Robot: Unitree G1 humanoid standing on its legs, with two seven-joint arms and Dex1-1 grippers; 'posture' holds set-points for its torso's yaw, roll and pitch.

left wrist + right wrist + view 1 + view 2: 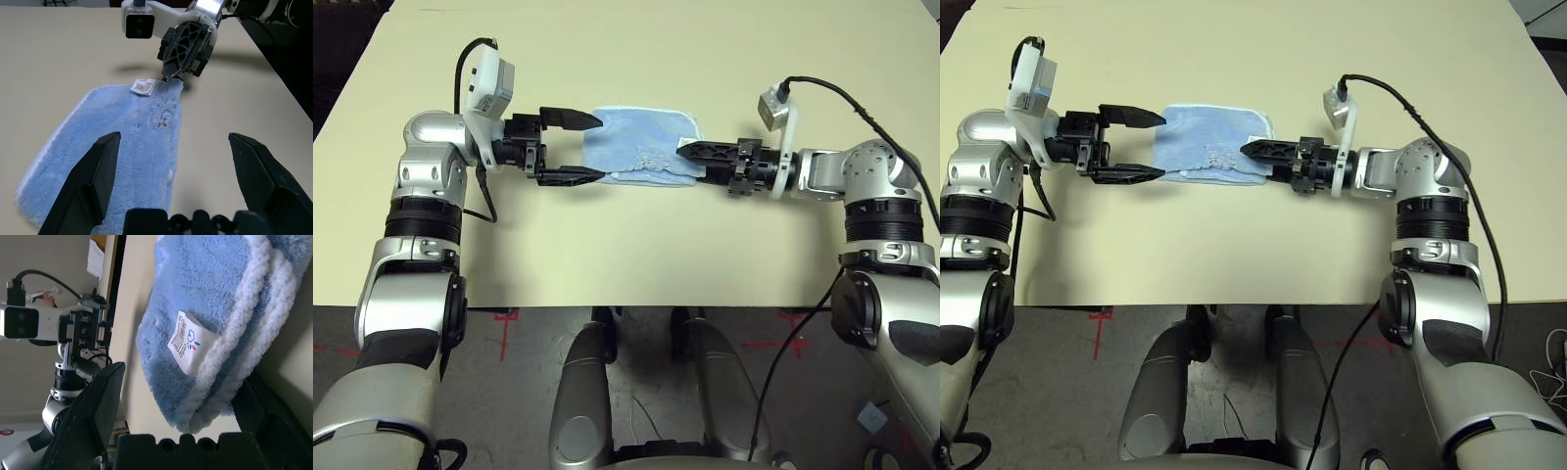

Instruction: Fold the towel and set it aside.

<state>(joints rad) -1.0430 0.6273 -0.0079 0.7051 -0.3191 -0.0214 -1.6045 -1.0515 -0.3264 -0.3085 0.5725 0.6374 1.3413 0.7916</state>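
A: Grippers, two. Left gripper [589, 149]: jaws wide, nothing held, one finger over the towel's [641, 145] left edge, the other along its near corner. Right gripper [1252, 150]: fingers spread, empty, seen edge-on from the head, tip over the towel's right end near the tag [190, 341].

B: Towel, condition?

A: Light blue, already doubled; two white-edged layers stacked at the right end, logo stitching up. Lies flat mid-table [636, 255], directly between the two grippers.

B: Step in hand, and handling?

A: Likely the next fold or the pick-up to set aside. Advice: each gripper should straddle both layers before closing, pinch at the edging, lift evenly so layers do not slide apart.
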